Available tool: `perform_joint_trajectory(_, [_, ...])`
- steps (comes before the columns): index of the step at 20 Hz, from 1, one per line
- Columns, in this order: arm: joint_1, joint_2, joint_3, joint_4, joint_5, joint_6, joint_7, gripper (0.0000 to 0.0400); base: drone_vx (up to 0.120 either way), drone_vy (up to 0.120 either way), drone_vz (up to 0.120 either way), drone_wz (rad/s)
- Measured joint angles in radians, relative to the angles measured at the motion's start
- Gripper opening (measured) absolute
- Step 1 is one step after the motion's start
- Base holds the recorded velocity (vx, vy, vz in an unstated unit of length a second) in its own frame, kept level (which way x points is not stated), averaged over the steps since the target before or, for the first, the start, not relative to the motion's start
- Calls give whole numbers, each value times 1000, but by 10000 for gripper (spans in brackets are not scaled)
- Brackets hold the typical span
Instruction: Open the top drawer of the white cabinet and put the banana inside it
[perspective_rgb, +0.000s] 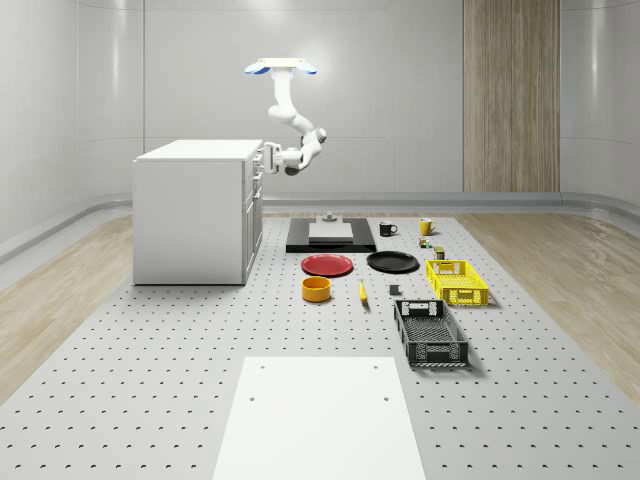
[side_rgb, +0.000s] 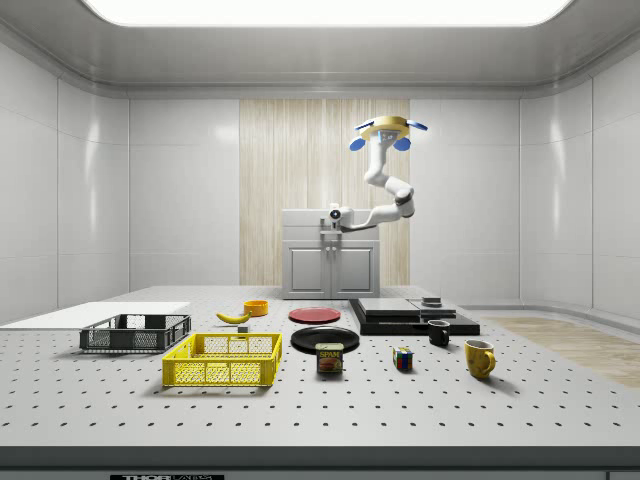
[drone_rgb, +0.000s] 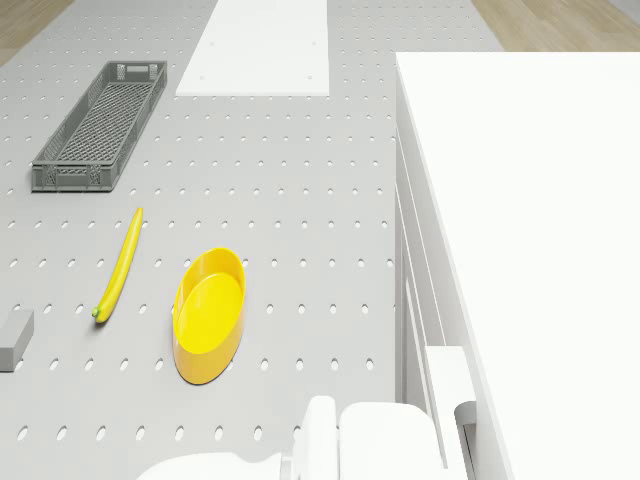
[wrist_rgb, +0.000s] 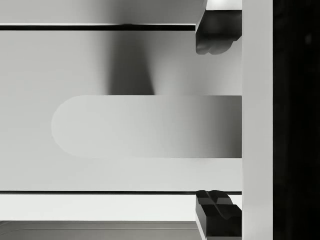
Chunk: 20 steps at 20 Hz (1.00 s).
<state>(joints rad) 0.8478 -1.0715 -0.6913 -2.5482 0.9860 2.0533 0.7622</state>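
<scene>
A matt grey perforated metal desk (perspective_rgb: 150, 380) is seen, with a smooth matt white cabinet (perspective_rgb: 190, 215) on it. A glossy yellow plastic-looking bowl (drone_rgb: 208, 315), a smooth yellow banana (drone_rgb: 119, 265) and a dark grey mesh plastic crate (drone_rgb: 100, 128) are shown. Wood-grain panelling (perspective_rgb: 510, 95) is seen behind.

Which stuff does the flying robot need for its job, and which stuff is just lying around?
Needed: white cabinet, its top drawer handle, banana, tool.
Lying around: yellow bowl, red plate, black plate, yellow crate, grey crate, mugs.

A banana (drone_rgb: 119, 265) lay on the perforated table (drone_rgb: 300, 180) beside a yellow bowl (drone_rgb: 208, 315), near the white cabinet (drone_rgb: 520, 250); a grey crate (drone_rgb: 100, 127) sat farther off.
</scene>
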Motion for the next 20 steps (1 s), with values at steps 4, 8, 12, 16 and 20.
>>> perform_joint_trajectory(4, [-4, 4, 3, 0, 5, -3, -3, 257, 0, 0, 0, 0])
perform_joint_trajectory(8, [-8, 7, 5, 0, 9, -6, -6, 161, 0, 0, 0, 0])
perform_joint_trajectory(12, [-12, 11, 7, 1, 13, -10, -8, 126, 0, 0, 0, 0])
perform_joint_trajectory(16, [-21, 10, 1, 3, 8, -22, -6, 113, 0, 0, 0, 0])
perform_joint_trajectory(20, [-32, 8, -8, 8, -4, -41, -2, 113, 0, 0, 0, 0])
